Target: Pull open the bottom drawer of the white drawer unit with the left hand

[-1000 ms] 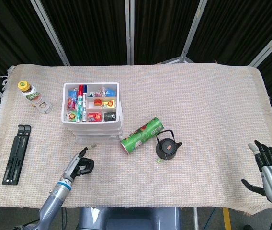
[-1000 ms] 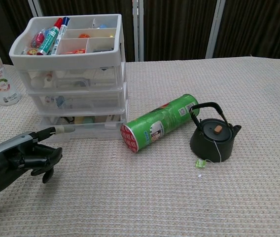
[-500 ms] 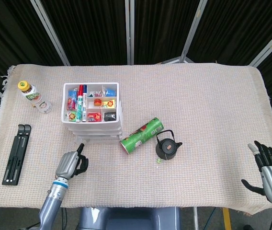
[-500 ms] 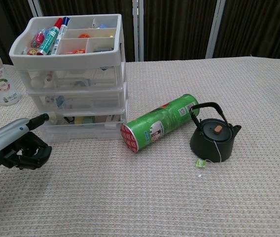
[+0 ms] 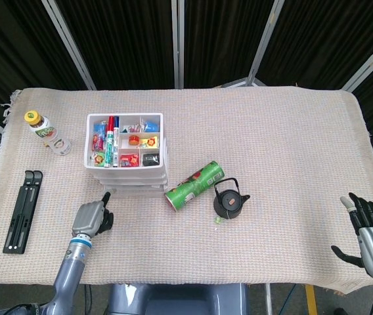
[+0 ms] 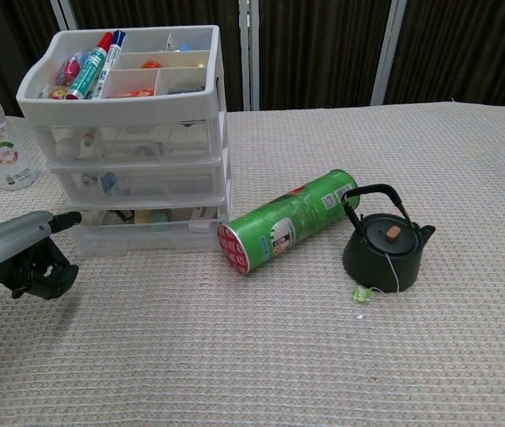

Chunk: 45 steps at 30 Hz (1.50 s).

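The left hand's (image 6: 23,258) fingers (image 6: 44,276) are curled in, gripping nothing, one pointing at the bottom drawer (image 6: 150,233) of the white drawer unit (image 5: 131,157), far left on the counter (image 5: 272,144). The drawer looks slightly open; the pull remains.

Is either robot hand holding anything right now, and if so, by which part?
Nothing is held. The left robot hand is curled beside the white plastic drawer unit's bottom drawer, gripping nothing; the right robot hand is open, well away from everything.

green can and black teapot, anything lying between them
Nothing. In the chest view the green can and black teapot lie side by side with only a narrow strip of bare woven cloth between them; the head view shows the same.
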Available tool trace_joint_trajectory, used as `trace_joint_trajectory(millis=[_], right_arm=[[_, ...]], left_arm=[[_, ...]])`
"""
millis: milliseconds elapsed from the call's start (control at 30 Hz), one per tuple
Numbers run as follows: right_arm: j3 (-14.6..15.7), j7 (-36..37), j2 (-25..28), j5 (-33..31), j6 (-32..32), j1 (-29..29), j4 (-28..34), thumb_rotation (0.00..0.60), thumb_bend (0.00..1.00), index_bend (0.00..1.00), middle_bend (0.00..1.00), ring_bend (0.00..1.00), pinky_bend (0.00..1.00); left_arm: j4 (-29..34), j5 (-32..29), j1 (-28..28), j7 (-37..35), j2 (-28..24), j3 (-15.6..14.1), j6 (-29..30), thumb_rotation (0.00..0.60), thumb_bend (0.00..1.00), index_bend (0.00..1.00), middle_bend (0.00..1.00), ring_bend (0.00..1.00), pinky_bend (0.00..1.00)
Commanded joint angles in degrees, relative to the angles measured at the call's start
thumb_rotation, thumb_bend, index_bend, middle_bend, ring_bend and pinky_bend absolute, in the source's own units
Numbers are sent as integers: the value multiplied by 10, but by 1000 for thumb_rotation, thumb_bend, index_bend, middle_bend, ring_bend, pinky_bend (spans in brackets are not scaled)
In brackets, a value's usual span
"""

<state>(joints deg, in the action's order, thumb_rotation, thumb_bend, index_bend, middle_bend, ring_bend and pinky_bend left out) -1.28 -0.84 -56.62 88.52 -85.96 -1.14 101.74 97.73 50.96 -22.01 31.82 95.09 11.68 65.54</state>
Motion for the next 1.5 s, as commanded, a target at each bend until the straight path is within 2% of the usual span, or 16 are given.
trace_joint_trajectory(millis=[33,300,500,667,1267,1433,1500], right_arm=[[0,1,0,-1,1,0,0,600,67,0,0,0,0],[0,1,1,-1,1,0,1,600,67,0,0,0,0],[1,-3,0,0,0,0,1,600,67,0,0,0,0],[1,-6,-1,0,1,0,1,600,67,0,0,0,0],[2,-11,-2,-1,3,0,4,600,67,0,0,0,0],[2,-12,-2,-2,3,0,4,600,68,0,0,0,0],[3,-11,-2,-1,4,0,4,600,67,0,0,0,0]], left_arm=[[8,-33,-14,17,-7,3,-6,600,657,187,828,871,695],[38,-62,-21,-3,-28,0,-18,600,658,308,833,877,699],[53,-51,-22,-12,-44,-18,-13,600,660,411,835,878,699],[61,-37,-20,-21,-57,-36,-11,600,660,450,835,878,699],[91,33,-7,-54,-92,-92,5,600,658,450,835,878,699],[85,48,-5,-56,-92,-95,16,600,651,357,835,878,699],[81,54,-5,-57,-91,-96,20,600,541,302,835,878,699]])
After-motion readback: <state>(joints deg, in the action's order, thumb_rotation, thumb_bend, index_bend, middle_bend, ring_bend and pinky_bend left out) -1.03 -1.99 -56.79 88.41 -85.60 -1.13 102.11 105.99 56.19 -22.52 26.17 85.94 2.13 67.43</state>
